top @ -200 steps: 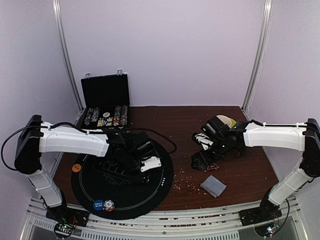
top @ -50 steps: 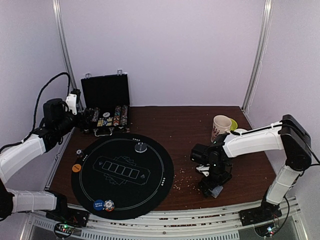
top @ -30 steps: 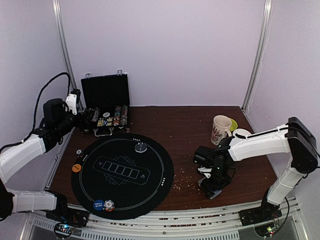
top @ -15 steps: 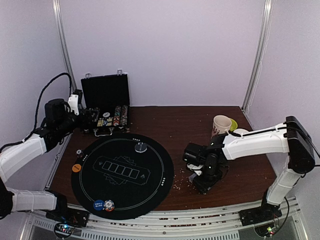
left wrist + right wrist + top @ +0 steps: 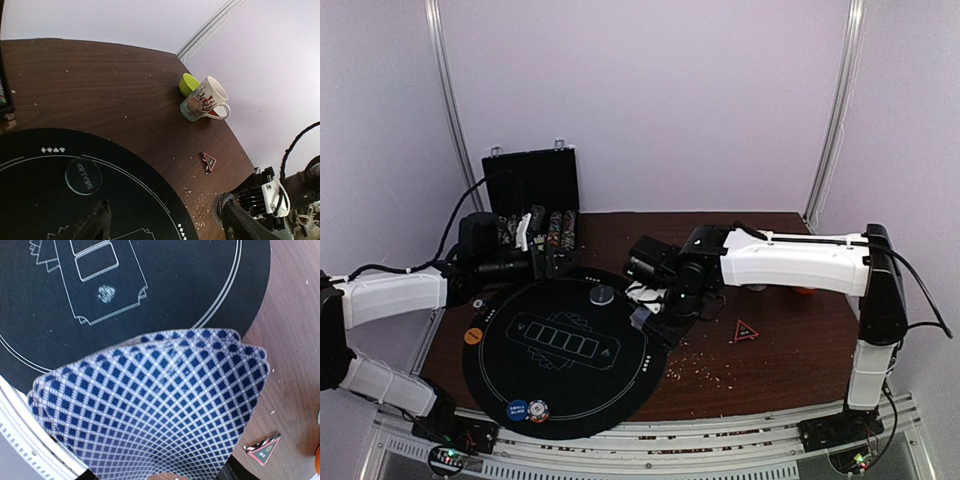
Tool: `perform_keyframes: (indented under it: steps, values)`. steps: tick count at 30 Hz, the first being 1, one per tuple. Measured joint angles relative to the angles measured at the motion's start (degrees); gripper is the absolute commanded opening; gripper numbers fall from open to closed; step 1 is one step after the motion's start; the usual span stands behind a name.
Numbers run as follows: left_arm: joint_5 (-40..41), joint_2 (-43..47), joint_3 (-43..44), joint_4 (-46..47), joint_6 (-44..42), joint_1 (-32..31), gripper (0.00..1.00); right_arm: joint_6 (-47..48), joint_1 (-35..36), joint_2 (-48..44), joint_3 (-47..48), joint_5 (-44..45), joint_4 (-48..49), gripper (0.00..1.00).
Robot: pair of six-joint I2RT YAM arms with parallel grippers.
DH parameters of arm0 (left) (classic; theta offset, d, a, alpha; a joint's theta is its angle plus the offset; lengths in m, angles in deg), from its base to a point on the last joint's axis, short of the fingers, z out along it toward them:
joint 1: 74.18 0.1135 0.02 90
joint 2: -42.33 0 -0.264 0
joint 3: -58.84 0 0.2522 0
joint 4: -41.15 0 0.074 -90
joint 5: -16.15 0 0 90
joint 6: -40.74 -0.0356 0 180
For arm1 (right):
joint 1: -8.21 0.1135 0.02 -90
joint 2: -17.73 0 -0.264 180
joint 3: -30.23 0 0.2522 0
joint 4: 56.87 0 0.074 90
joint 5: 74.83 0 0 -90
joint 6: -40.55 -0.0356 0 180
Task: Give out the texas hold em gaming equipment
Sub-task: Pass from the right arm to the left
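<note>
Right wrist view: the deck of cards [image 5: 150, 415] bows over the edge of the black mat [image 5: 190, 285]; the right gripper [image 5: 653, 303] clamps it; light, slick, springy, it likely splays, so pinch the whole stack squarely; the left gripper [image 5: 165, 227] gapes empty.

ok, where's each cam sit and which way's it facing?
Top external: above, behind the bases, looking down on the round black mat; both arms show.
Left wrist: low over the mat, facing the white patterned mug; own fingers at bottom.
Right wrist: down onto the fan of blue-checked playing cards; fingers mostly hidden.
Shared: small red triangular tag, all three.
</note>
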Motion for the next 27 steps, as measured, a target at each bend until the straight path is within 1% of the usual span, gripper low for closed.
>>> perform_keyframes:
  steps: [4, 9, 11, 15, 19, 21, 23, 24, 27]
  values:
    - [-3.7, -4.5, -3.5, 8.1, 5.7, -1.2, 0.78, 1.0, 0.3, 2.6, 5.0, -0.1, -1.2, 0.56]
    - [-6.5, -8.8, -5.6, 14.5, 10.1, -3.3, 0.65, 0.7, 0.3, 5.1, 10.1, 0.9, -2.9, 0.57]
    - [-7.4, -9.1, -6.8, 18.1, 11.9, -3.9, 0.65, 0.2, 0.3, 6.6, 12.3, 1.6, -3.7, 0.57]
    - [-8.5, -9.2, -7.6, 22.7, 13.9, -4.9, 0.73, -1.4, 0.3, 9.4, 16.1, 3.1, -4.5, 0.56]
    - [-9.4, -10.3, -7.3, 24.1, 14.6, -5.8, 0.74, -2.7, 0.3, 11.6, 18.5, 4.1, -5.2, 0.56]
    - [-9.9, -11.6, -6.7, 24.0, 14.6, -6.0, 0.71, -3.1, 0.1, 12.1, 19.0, 4.7, -5.4, 0.56]
    - [-10.3, -12.9, -6.1, 23.6, 14.6, -6.2, 0.65, -3.6, 0.0, 12.4, 19.5, 5.0, -5.8, 0.56]
    - [-10.5, -13.3, -5.7, 23.1, 14.6, -6.3, 0.64, -3.7, 0.0, 12.5, 19.6, 5.2, -5.6, 0.56]
    - [-10.6, -14.0, -4.7, 22.3, 14.4, -6.7, 0.64, -3.7, 0.1, 12.5, 20.0, 5.5, -5.6, 0.56]
